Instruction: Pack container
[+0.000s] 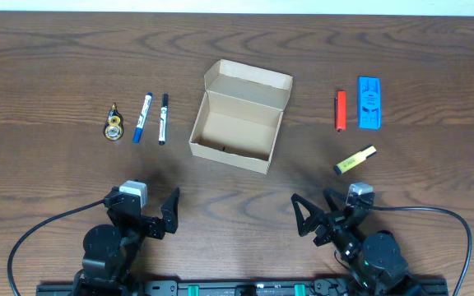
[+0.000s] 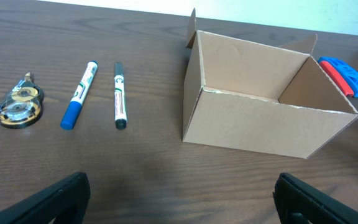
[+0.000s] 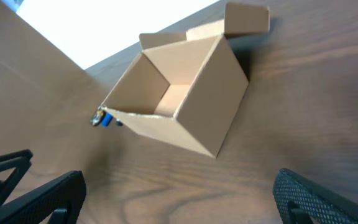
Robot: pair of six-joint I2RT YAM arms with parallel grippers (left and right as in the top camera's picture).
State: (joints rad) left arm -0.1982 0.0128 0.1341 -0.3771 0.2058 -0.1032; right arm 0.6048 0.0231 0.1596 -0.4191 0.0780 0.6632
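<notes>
The container (image 1: pixel 239 120) is a tan cardboard box in the middle of the table, its flap lid standing open toward the far edge and nothing showing inside. It shows in the left wrist view (image 2: pixel 266 115) ahead and to the right, and in the right wrist view (image 3: pixel 179 106) ahead. My left gripper (image 1: pixel 142 204) is open near the front edge, left of the box; its dark fingers frame bare wood (image 2: pixel 182 199). On the box's other side, my right gripper (image 1: pixel 323 207) is open too, with nothing between its fingers (image 3: pixel 179 199).
Left of the box lie a round tape dispenser (image 1: pixel 115 125), a blue marker (image 1: pixel 142 117) and a black marker (image 1: pixel 163 119). On the right are a red marker (image 1: pixel 341 111), a blue flat item (image 1: pixel 369 103) and a yellow highlighter (image 1: pixel 355 159).
</notes>
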